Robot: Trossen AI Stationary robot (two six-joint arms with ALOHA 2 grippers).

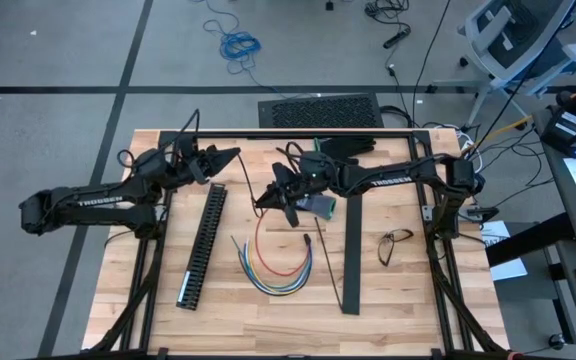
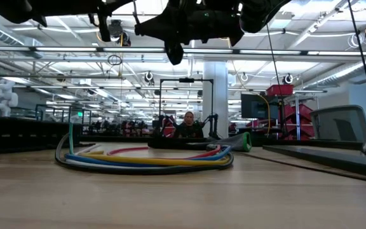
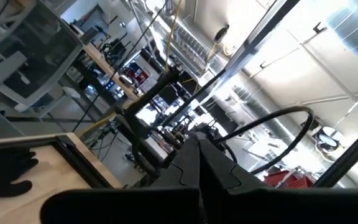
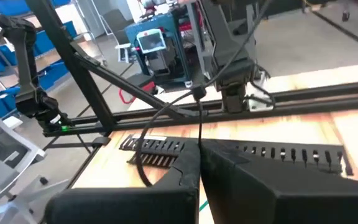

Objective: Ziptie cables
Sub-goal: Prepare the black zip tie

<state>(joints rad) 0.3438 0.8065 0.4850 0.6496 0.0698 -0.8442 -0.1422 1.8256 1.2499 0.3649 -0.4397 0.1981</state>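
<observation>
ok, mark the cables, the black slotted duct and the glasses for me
cables (image 1: 280,272): high view, on the curved bottom of the loop.
duct (image 1: 201,245): high view, at the middle of its length.
glasses (image 1: 396,242): high view, on the frame between the lenses.

Grey tile floor (image 1: 68,60), office chair (image 1: 513,35), bright ceiling lights (image 2: 56,63).

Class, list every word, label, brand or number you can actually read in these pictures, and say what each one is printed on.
"TROSSEN": on the left arm, high view.
"TROSSEN": on the right arm, high view; small, only just legible.
White lettering on a blue object at the right wrist view's edge: cut off, unreadable.
Nothing else readable.
</observation>
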